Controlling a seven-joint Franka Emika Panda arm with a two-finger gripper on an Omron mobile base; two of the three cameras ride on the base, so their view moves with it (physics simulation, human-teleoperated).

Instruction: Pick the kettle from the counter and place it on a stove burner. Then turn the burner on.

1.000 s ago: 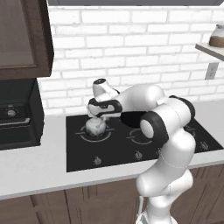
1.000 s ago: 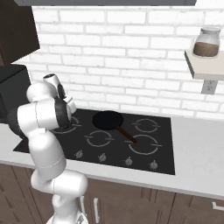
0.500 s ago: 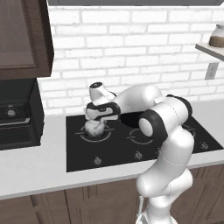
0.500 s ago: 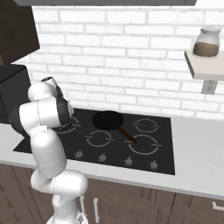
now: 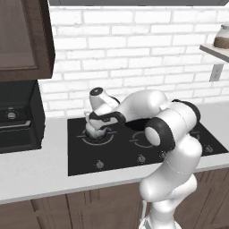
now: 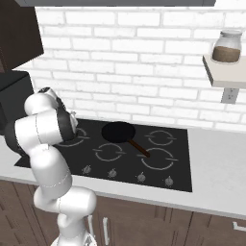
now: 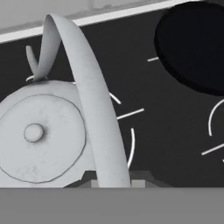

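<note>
The mottled white-grey kettle [image 5: 94, 129] hangs just above the left stove burner [image 5: 96, 141], a thin grey ring with tick marks on the black cooktop. My gripper [image 5: 103, 119] is right above it, shut on the thin arched handle. In the hand view the kettle [image 7: 37, 135] lies close below. Its handle [image 7: 85, 83] arches down between my fingertips, and the burner [image 7: 132, 146] ring curves around its body. In the right base view my own arm hides the kettle. The counter [image 5: 36, 172] is pale grey around the cooktop.
A flat black frying pan [image 6: 118, 131] with a brown handle sits on the cooktop's middle rear ring, right of the kettle. Burner knobs [image 5: 99, 164] line the cooktop's front edge. A black appliance [image 5: 15, 118] stands on the counter to the left. A shelf with a jar [image 6: 227, 47] hangs at the right.
The hand and kettle have settled very slightly down and to the left. The grip on the handle is the same.
</note>
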